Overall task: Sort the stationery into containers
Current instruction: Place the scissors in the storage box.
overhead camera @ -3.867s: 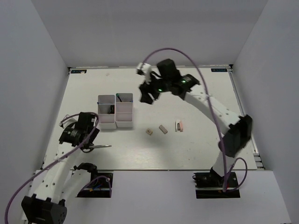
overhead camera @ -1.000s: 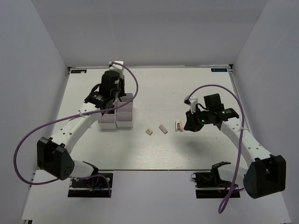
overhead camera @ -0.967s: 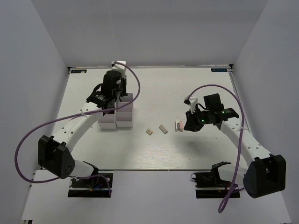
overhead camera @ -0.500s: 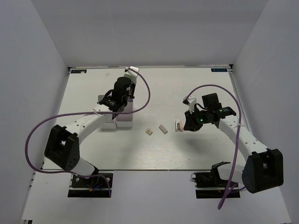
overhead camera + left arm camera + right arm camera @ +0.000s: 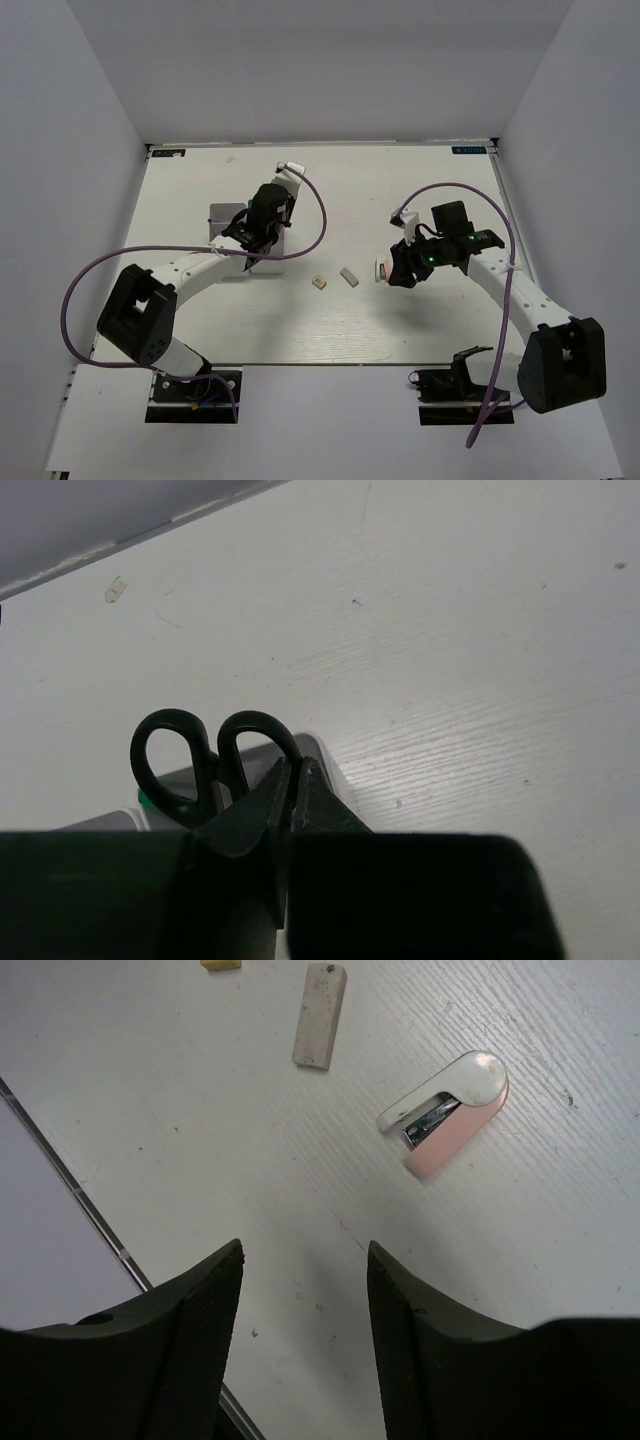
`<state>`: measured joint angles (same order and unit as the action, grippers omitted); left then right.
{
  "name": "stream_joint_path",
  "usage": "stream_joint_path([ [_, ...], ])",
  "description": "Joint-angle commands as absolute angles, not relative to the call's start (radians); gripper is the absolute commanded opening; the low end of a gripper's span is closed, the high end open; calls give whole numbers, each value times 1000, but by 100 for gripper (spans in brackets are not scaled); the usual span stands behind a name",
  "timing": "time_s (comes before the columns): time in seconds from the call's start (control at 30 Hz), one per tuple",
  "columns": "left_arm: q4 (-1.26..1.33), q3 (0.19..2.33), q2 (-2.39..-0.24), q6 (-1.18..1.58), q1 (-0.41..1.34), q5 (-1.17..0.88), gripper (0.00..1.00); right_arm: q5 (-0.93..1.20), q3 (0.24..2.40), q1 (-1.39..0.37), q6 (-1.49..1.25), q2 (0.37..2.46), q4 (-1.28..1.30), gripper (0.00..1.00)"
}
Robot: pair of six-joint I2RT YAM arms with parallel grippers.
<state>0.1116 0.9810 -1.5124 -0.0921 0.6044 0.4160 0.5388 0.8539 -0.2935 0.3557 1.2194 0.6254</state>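
Observation:
Black-handled scissors [image 5: 215, 755] stand handles-up in one of the white containers [image 5: 228, 214], which my left arm mostly covers from above. My left gripper [image 5: 295, 764] [image 5: 258, 243] has its jaws almost together, and the tips pinch the edge of the right handle loop. A pink and white piece of stationery [image 5: 446, 1110] [image 5: 380, 268], shaped like a mini stapler, lies on the table. My right gripper [image 5: 303, 1248] [image 5: 398, 272] hovers open just short of it, holding nothing. A beige eraser [image 5: 320, 1002] [image 5: 348, 276] lies further left, and a smaller yellowish one [image 5: 319, 283] lies beyond it.
Something green [image 5: 143, 798] shows in the bin beside the scissors. A container rim [image 5: 322, 760] sits right under the left fingertips. White walls enclose the table at the back and both sides. Purple cables loop from both arms.
The left arm has swung to the right over the containers, and its jaws have almost closed. The right jaws have stayed about as open and crept toward the pink item.

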Motion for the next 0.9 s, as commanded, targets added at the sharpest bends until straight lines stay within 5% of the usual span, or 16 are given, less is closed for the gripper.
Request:
stream_joint_path([
  [0.0, 164, 960, -1453, -98, 617, 453, 17, 561, 851, -287, 376, 1224, 612, 57],
  [0.27, 153, 966, -1431, -91, 630, 466, 51, 535, 850, -288, 382, 1227, 611, 60],
  [0.5, 138, 979, -1330, -115, 721, 489, 54, 436, 847, -290, 353, 1238, 574, 47],
  [0.53, 135, 977, -1319, -123, 732, 500, 53, 430, 845, -290, 347, 1250, 572, 45],
  [0.63, 88, 959, -1237, -109, 810, 529, 28, 420, 848, -296, 345, 1275, 571, 45],
  [0.67, 12, 950, -1185, -54, 839, 525, 10, 439, 848, -304, 347, 1282, 571, 47],
  [0.77, -203, 960, -1147, 86, 902, 522, 0, 459, 888, -325, 354, 1345, 578, 47],
  [0.8, -240, 957, -1140, 127, 910, 515, 6, 462, 905, -348, 362, 1371, 578, 48],
  [0.87, -372, 922, -1102, 280, 923, 505, 40, 447, 946, -397, 374, 1405, 580, 48],
])
